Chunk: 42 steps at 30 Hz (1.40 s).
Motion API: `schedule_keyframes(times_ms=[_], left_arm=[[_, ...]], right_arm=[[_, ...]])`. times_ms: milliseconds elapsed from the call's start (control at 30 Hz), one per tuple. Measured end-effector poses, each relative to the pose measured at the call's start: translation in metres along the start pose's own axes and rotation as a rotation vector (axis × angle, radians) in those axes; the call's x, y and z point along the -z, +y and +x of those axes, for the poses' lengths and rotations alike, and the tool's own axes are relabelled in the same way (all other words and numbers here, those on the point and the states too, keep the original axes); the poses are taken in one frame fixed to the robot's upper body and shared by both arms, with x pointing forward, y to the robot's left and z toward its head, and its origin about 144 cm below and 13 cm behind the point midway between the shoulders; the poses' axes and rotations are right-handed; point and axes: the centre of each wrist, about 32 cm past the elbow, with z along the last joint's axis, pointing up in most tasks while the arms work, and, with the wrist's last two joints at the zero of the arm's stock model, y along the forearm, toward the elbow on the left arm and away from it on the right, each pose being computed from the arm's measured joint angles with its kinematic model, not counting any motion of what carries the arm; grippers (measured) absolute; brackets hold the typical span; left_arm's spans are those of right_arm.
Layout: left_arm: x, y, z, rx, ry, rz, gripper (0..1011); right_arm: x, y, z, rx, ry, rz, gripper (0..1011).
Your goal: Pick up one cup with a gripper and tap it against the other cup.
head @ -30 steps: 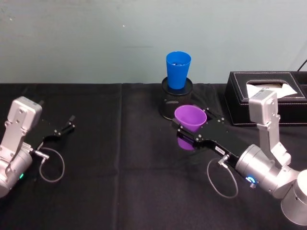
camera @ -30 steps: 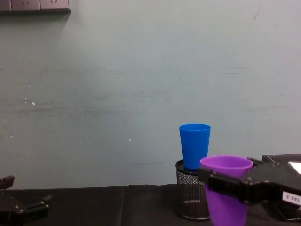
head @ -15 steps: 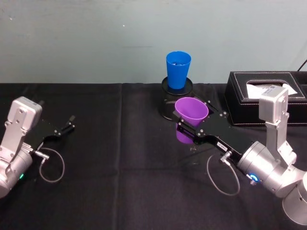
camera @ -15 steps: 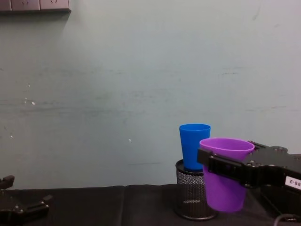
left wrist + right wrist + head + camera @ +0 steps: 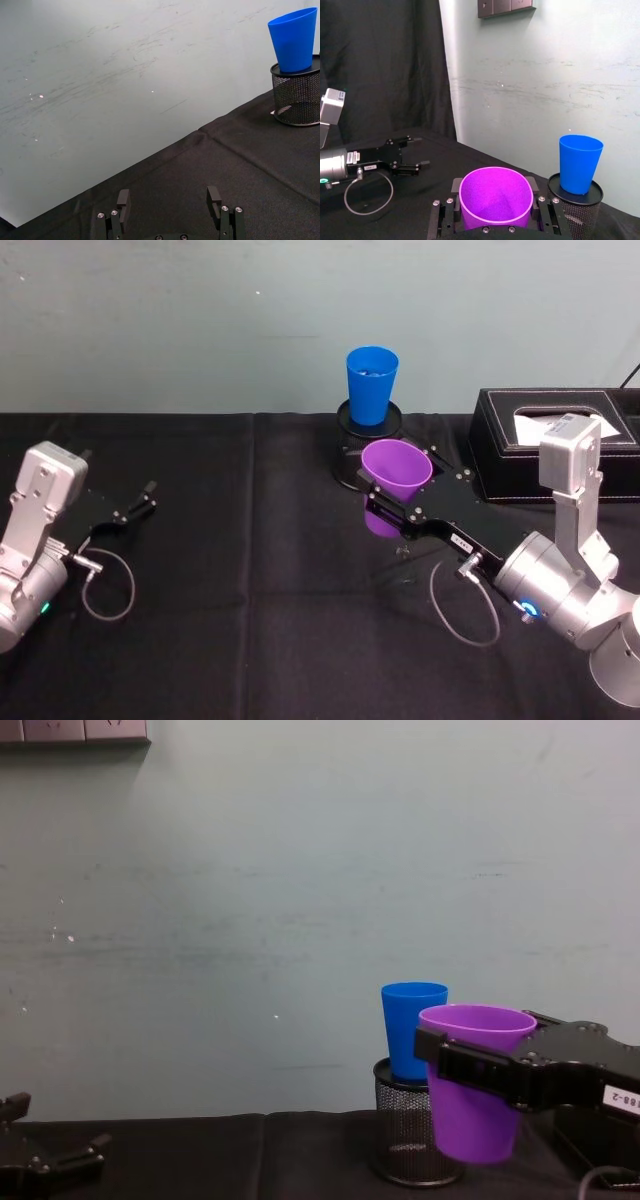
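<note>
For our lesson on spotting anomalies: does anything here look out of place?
The blue cup stands upright on top of the mesh pen holder, an odd perch for a cup. The right tool holds the purple cup in the air near it; the left tool sits idle at the table's left.

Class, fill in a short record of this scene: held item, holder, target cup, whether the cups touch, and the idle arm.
held item: purple cup, upright, lifted off the table
holder: right gripper, shut on it
target: blue cup, standing on mesh pen holder
contact: none, cups apart
idle arm: left gripper, open, low on the left
</note>
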Motion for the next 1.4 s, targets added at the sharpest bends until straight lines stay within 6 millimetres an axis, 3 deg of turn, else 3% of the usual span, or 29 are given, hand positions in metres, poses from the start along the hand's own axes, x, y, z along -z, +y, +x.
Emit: schedule_keyframes(times_ms=[1400], left_arm=[[0.0000,0.0000,0.0000,0.000,0.000,0.000,1000]], right_arm=[[0.0004,0.0002,0.0000,0.003,-0.001,-0.002,752]])
